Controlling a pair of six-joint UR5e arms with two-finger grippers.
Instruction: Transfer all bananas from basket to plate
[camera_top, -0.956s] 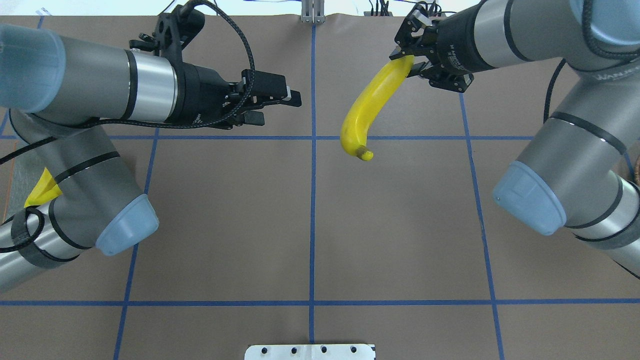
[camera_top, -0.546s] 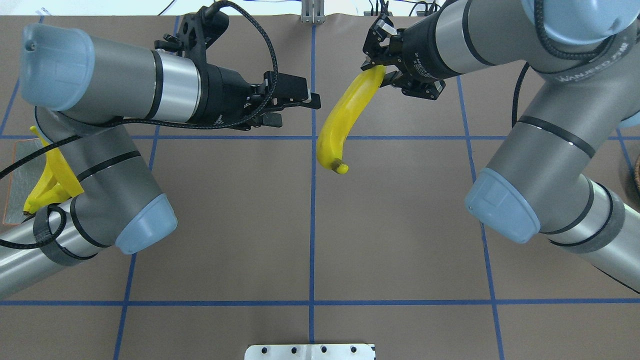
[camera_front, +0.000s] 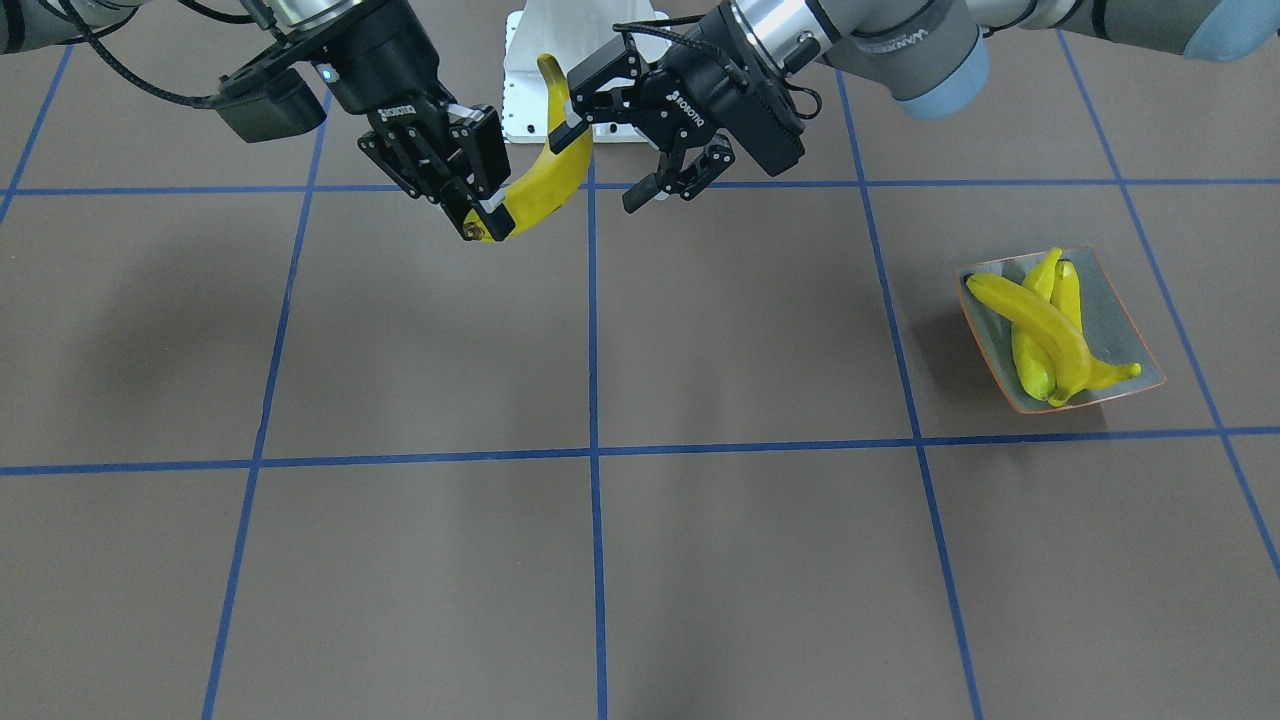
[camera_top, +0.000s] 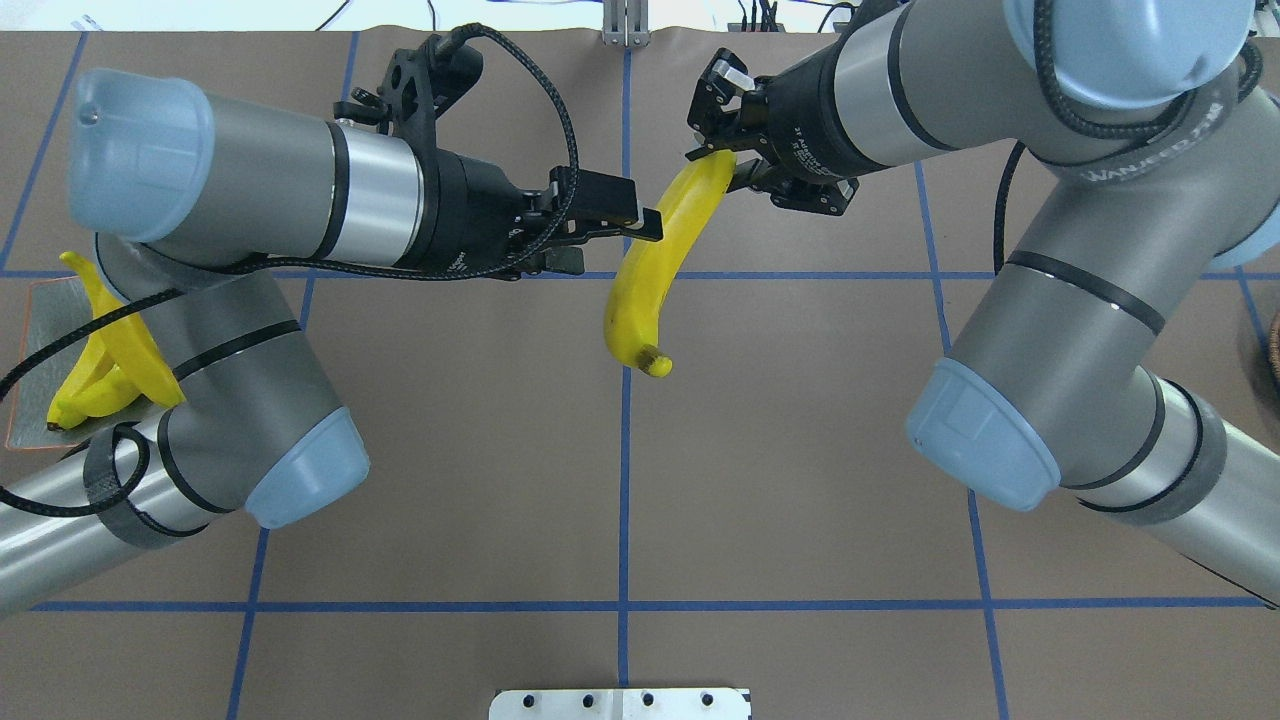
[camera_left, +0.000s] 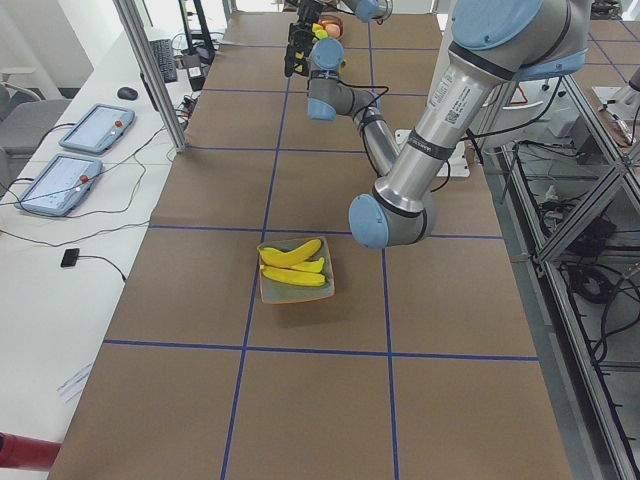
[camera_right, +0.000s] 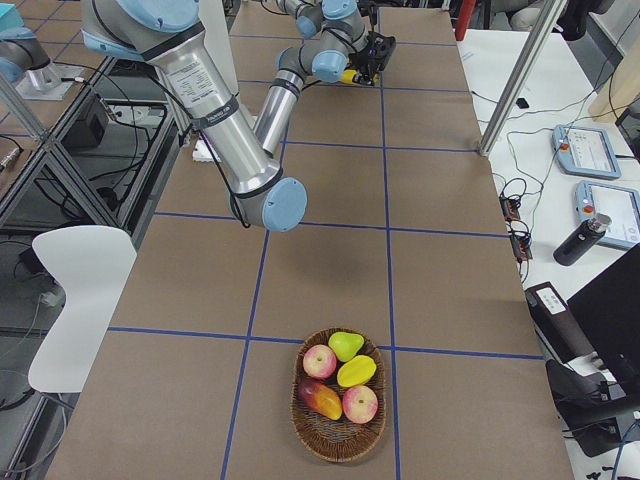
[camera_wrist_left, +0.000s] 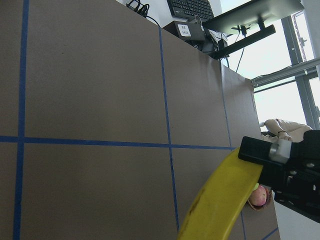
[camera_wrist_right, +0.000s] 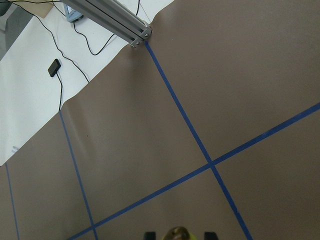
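I find the right gripper (camera_front: 483, 218) clamped on one end of a banana (camera_front: 540, 180), held in the air over the middle of the table (camera_front: 700, 560). The left gripper (camera_front: 598, 170) stands spread wide just beside that banana. Three bananas (camera_front: 1040, 325) lie on the plate (camera_front: 1112, 305).

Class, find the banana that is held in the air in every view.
Front-facing: held banana top centre.
Overhead: banana centre, upper half.
Exterior left: cannot make it out.
Exterior right: banana top, far end.
Left wrist: banana lower right.
Right wrist: tip at bottom edge.
Landmark: blue centre tape line.
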